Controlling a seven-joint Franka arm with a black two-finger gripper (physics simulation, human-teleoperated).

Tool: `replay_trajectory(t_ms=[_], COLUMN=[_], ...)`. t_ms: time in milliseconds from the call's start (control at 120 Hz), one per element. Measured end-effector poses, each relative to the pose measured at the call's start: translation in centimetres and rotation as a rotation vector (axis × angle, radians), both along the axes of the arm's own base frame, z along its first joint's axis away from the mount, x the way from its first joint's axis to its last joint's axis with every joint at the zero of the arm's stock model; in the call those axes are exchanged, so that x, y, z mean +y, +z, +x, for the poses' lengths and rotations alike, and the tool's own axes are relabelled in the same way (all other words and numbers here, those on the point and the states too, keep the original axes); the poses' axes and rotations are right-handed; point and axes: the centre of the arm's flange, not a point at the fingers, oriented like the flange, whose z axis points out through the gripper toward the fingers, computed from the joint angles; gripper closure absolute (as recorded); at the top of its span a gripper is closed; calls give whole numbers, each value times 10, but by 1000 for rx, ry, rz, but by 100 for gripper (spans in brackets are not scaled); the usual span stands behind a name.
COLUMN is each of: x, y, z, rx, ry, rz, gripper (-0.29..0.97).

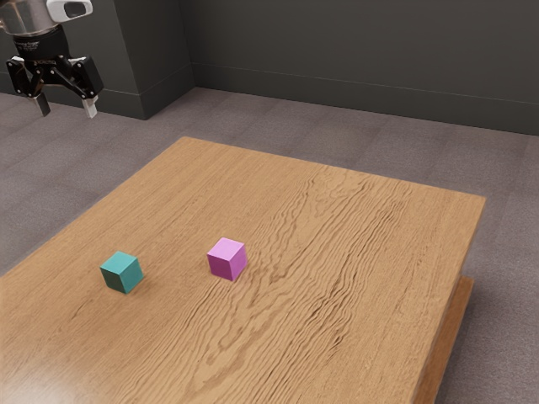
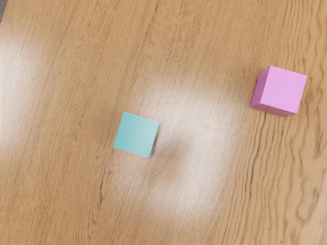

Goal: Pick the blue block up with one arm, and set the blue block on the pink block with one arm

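A teal-blue block rests on the wooden table toward the exterior view's left. A pink block stands a short way to its right, apart from it. High in the exterior view's upper left my gripper hangs open, far above the table, with nothing between its fingers. From the wrist view I look straight down on the blue block and the pink block, both flat on the wood and well separated.
The table's right edge drops to a grey floor. A dark wall and a pillar stand behind the table.
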Motion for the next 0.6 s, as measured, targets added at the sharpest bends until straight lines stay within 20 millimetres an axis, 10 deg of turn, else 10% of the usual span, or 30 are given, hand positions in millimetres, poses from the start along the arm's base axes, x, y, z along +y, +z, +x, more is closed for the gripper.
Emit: replay_trajectory(t_ms=[283,333,392,458,600], x=[8,37,125,135,155], y=[9,31,85,147,-39], z=[-6,-47,-139,-193,-132], rx=[-3,-6,-73,-164,108], ry=[17,75,258,305,274], rz=[-20,-7,-9,26,-125], gripper=[0,0,1,0,0])
